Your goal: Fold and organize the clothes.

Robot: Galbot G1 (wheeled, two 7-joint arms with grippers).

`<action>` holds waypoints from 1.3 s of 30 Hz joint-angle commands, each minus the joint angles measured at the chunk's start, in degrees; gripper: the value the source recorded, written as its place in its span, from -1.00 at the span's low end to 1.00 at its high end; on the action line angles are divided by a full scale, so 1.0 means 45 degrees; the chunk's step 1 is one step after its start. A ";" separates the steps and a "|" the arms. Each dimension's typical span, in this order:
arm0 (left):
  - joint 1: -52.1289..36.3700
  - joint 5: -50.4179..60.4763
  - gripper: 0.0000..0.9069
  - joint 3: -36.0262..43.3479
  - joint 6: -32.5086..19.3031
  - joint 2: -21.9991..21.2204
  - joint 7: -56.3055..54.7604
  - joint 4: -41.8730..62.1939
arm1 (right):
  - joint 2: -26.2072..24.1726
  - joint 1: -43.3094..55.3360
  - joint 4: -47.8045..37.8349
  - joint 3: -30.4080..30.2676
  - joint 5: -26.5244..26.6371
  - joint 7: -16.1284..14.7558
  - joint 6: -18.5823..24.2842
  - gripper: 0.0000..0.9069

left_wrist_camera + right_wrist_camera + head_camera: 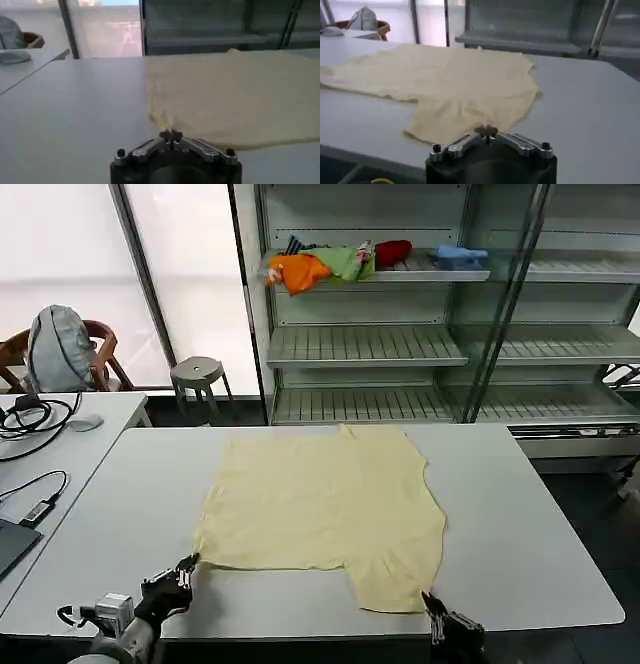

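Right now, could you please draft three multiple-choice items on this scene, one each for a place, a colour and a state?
1. Where does the T-shirt lie?
A. on the grey table
B. on a shelf
C. on the stool

2. What colour is it?
A. red
B. pale yellow
C. blue

3. How are the left end effector and the right end effector?
A. both shut at the table's near edge
B. both wide open
C. both lifting the shirt

Key: 1 A, it is spread flat there; 2 B, visible in all views; 3 A, fingertips meet in both wrist views.
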 commanded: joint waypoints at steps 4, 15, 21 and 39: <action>-0.2122 -0.1375 -0.98 0.0074 -0.0313 0.0010 0.0572 0.0852 | 0.0517 0.3665 -0.1025 -0.0147 0.0454 0.0146 -0.0619 -1.00; -0.4485 -0.2347 -0.98 0.0720 -0.0320 -0.0210 0.0628 0.2805 | 0.0855 0.6881 -0.3606 -0.0940 0.0550 0.0035 -0.1089 -1.00; -0.5167 -0.2482 -0.98 0.0837 -0.0372 -0.0241 0.0710 0.3837 | 0.1153 0.7645 -0.4745 -0.1600 0.0017 -0.0056 -0.1002 -1.00; -0.5969 -0.2465 -0.98 0.1295 -0.0515 -0.0253 0.0896 0.5163 | 0.1467 0.8697 -0.6310 -0.1970 -0.0431 -0.0204 -0.0770 -1.00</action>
